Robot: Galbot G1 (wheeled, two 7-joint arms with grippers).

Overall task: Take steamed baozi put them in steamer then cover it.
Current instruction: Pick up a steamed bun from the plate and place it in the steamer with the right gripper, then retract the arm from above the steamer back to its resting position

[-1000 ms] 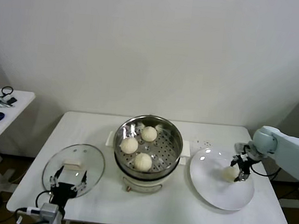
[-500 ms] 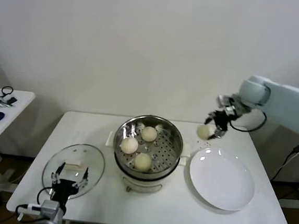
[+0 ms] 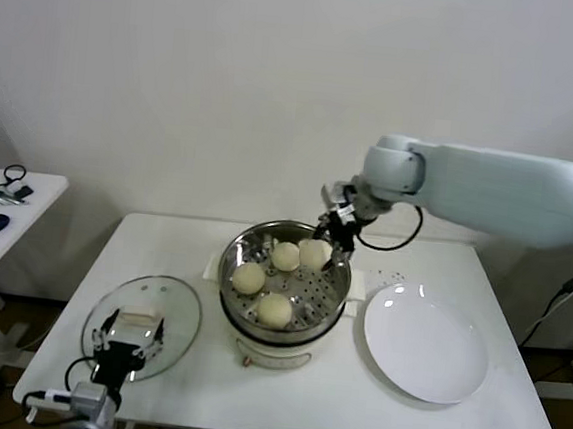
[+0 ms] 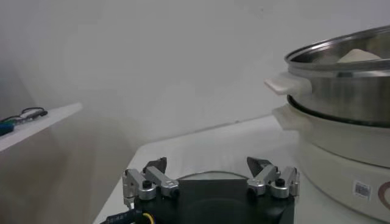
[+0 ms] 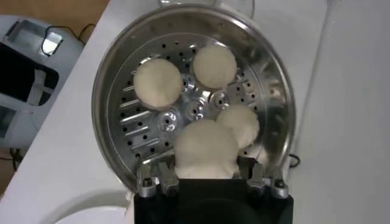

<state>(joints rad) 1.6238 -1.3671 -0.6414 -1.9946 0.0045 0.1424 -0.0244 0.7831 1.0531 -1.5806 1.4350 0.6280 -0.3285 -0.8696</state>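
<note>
Baozi number four [image 3: 312,253] hung over the steamer [image 3: 331,301], clamped in the right tool [image 3: 326,246]; three [image 3: 274,310] already lay inside. Release and covering remained. The cover [image 3: 183,311] rested near the desk's front-left corner under the spread left tool [image 3: 126,345].

no legible text, steamer [image 4: 341,122] sticker unreadable

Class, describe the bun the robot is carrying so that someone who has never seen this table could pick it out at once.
Find the steamer at the middle of the white table, between the glass lid and the white plate. Three buns lie on its perforated floor; the fourth bun is over the far right part of the basket. Only this one is pinched in the right gripper.
</note>
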